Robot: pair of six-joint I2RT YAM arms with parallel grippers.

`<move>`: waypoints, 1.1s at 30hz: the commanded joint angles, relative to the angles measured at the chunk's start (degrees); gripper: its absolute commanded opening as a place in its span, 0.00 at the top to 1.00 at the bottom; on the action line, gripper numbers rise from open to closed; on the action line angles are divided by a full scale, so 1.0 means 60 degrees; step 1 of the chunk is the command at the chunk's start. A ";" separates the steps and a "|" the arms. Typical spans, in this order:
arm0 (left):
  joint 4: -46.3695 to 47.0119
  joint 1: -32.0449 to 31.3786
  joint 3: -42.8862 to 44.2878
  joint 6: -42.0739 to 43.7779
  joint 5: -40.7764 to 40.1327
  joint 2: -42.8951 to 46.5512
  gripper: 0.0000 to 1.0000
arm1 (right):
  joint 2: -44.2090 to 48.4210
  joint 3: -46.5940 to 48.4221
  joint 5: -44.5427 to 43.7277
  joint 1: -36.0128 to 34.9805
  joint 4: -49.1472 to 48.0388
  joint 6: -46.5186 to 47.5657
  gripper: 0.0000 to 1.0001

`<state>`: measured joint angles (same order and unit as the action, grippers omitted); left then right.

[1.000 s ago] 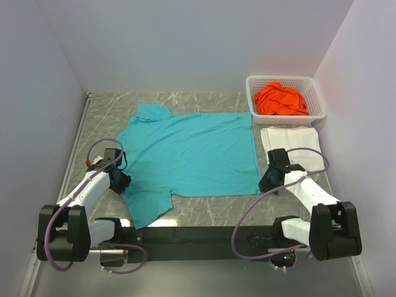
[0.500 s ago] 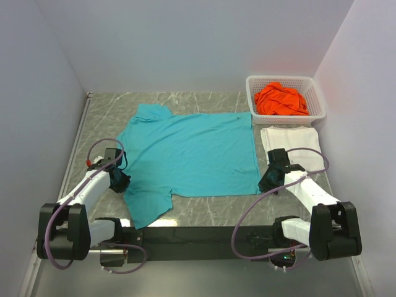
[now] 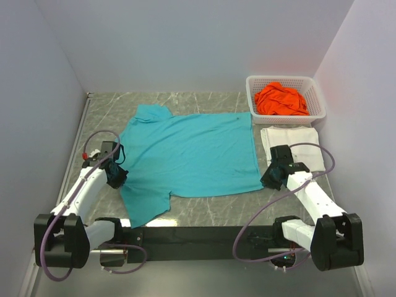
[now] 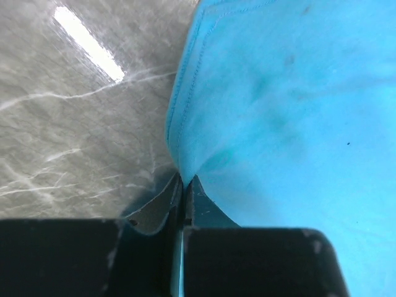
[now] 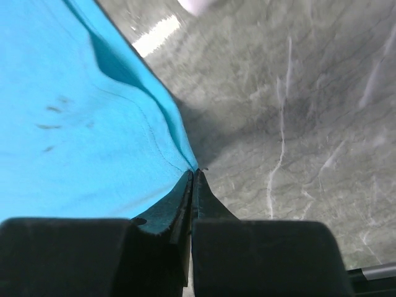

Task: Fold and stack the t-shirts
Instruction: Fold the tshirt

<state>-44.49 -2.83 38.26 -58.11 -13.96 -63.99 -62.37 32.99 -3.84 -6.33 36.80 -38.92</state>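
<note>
**A:** Where is the solid teal cloth t-shirt (image 3: 192, 154) lying?

**B:** It is lying spread flat across the middle of the grey marbled table (image 3: 210, 210). The hem is facing the right edge and the sleeves are pointing toward the left edge.

**A:** And the grippers?

**B:** The left gripper (image 4: 184, 180) is pinching the teal t-shirt's edge by the near sleeve, jaws closed right down on the cloth. The right gripper (image 5: 193, 173) is clamping the near hem corner just as tightly.

**A:** Why those two spots?

**B:** My reading is that they are bracketing the near long edge. Lifting both ends together should carry that edge toward the far edge as one straight lengthwise fold, with no bunching.

**A:** The other shirts?

**B:** The folded white cloth t-shirt (image 3: 297, 139) is lying along the right edge, just beside the teal hem, and is probably serving as the stack's base. The crumpled bright orange cloth t-shirt (image 3: 281, 99) is sitting in the white plastic lattice basket (image 3: 284, 78) at the far right corner, not yet folded.
</note>
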 commanded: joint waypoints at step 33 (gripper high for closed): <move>-0.0612 0.0428 0.3144 0.2141 0.0070 -0.2664 0.90 | -0.3066 0.4022 -0.0503 0.0088 0.0371 0.1213 1.00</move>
<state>-47.90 -0.71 54.02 -46.22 -12.78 -78.41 -79.53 53.95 -6.17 -6.22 39.31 -32.45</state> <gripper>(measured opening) 0.098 0.009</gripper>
